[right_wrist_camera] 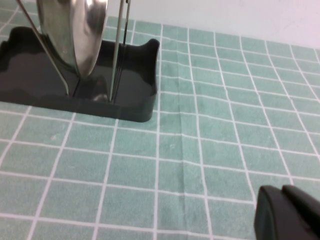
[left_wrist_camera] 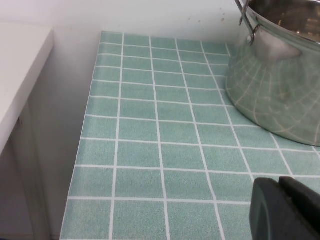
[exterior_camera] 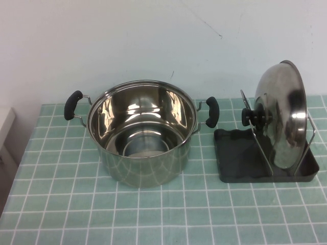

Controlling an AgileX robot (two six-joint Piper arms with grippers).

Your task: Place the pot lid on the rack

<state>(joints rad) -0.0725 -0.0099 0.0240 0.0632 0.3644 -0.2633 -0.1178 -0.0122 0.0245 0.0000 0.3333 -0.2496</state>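
The shiny domed pot lid (exterior_camera: 283,115) stands on edge in the dark grey rack (exterior_camera: 240,158) at the right. It leans between the wire loops, with its black knob (exterior_camera: 249,116) facing the pot. Neither gripper shows in the high view. In the right wrist view, my right gripper (right_wrist_camera: 282,192) is shut and empty, low over the tablecloth, well clear of the rack (right_wrist_camera: 135,100) and the lid (right_wrist_camera: 75,30). In the left wrist view, my left gripper (left_wrist_camera: 279,186) is shut and empty over the tiles, near the pot (left_wrist_camera: 275,85).
The deep steel pot (exterior_camera: 140,132) with two black side handles stands open at mid table, left of the rack. A white counter (exterior_camera: 5,122) borders the table's left edge. Green tiled cloth covers the table in front.
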